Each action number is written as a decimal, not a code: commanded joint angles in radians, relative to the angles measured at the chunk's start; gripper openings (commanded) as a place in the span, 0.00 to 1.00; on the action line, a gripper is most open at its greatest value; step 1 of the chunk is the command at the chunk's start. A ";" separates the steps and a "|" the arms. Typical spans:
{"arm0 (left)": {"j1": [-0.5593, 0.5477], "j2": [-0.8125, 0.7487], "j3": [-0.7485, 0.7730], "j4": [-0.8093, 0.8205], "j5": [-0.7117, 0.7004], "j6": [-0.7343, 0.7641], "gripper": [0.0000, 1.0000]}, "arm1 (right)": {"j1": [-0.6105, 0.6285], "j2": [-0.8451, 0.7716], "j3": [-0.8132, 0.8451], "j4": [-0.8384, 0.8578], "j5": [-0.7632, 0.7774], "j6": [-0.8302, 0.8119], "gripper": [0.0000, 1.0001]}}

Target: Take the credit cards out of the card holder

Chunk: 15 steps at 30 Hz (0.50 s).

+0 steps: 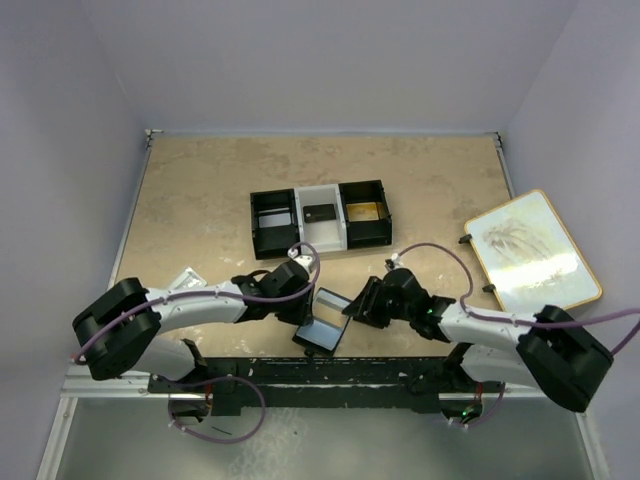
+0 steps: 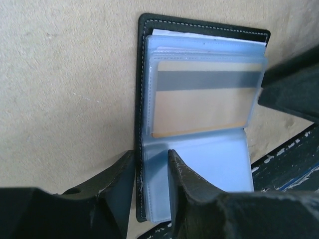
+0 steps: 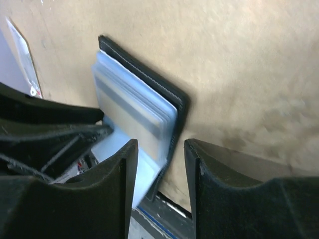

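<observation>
While your left gripper (image 2: 149,154) is open over the card holder (image 2: 140,74) and the right gripper (image 3: 160,147) is straddling it, open, empty, you're risking pinching sleeve (image 2: 209,164) with gold card (image 2: 204,109).

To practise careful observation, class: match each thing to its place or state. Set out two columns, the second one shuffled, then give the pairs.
1 card holder
2 gold card
3 tray
4 framed board

A far right on the table
B lying open
C inside a clear sleeve
D divided into three compartments

Pairs: 1-B, 2-C, 3-D, 4-A
</observation>
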 commanded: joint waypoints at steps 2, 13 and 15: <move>-0.028 -0.048 -0.017 -0.040 -0.031 -0.033 0.31 | -0.033 0.195 0.206 0.057 -0.074 -0.197 0.44; -0.042 -0.070 -0.086 0.127 -0.048 -0.154 0.33 | -0.052 0.567 0.682 -0.169 -0.222 -0.583 0.42; -0.045 -0.059 -0.097 0.158 -0.067 -0.188 0.33 | -0.053 0.590 0.715 -0.201 -0.206 -0.593 0.42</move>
